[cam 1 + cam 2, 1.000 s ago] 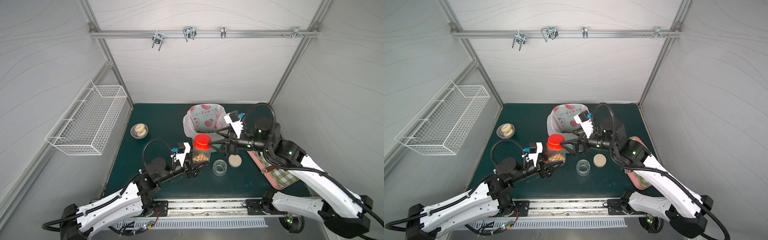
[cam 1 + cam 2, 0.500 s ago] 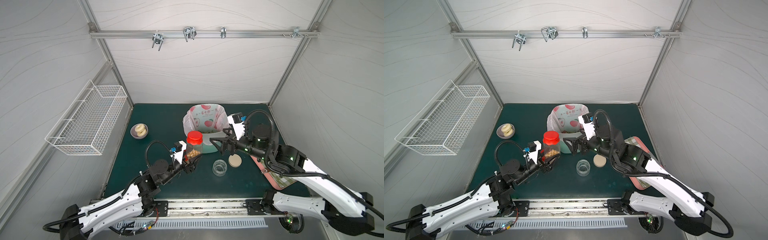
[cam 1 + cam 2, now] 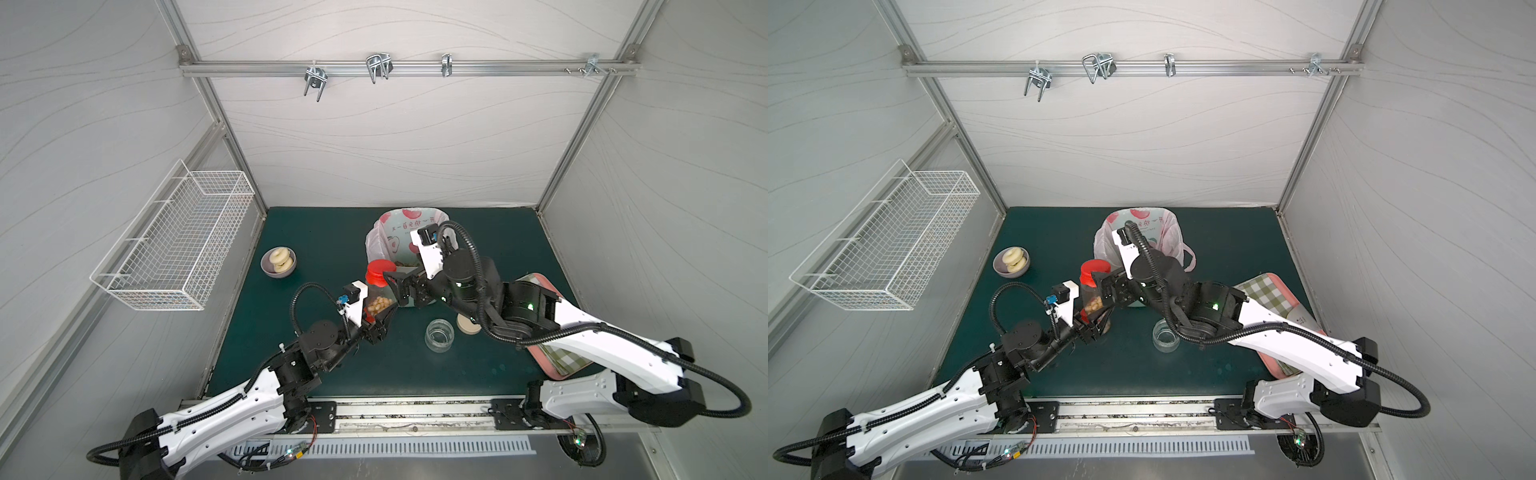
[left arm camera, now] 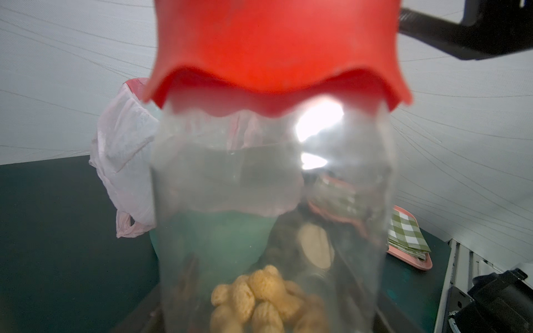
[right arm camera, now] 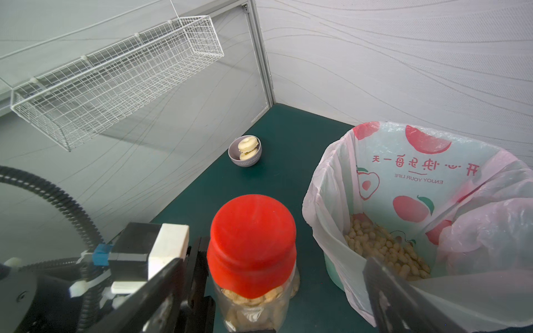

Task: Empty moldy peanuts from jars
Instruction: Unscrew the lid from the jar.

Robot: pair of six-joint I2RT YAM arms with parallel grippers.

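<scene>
My left gripper [image 3: 380, 312] is shut on the lower body of a clear jar [image 3: 377, 297] with a red lid [image 3: 379, 268], holding it upright in front of the bin. Tan moldy peanuts [image 4: 259, 299] fill its bottom part. My right gripper [image 5: 274, 288] is open, its fingers [image 5: 161, 288] standing wide on either side of the red lid [image 5: 253, 239] without touching it. A squat clear jar [image 3: 439, 334] stands empty on the mat, its beige lid [image 3: 467, 326] lying beside it. More peanuts [image 5: 383, 250] lie inside the bag-lined mint bin [image 3: 409, 232].
A grey bowl [image 3: 278, 262] with two ring pastries sits at the left. A white wire basket [image 3: 178, 245] hangs on the left wall. A pink tray [image 3: 1266, 291] with a checked cloth lies at the right, partly under my right arm.
The left gripper has brought the red-lidded jar down and to the left. The right gripper has followed it leftward, staying open, and now flanks the lid.
</scene>
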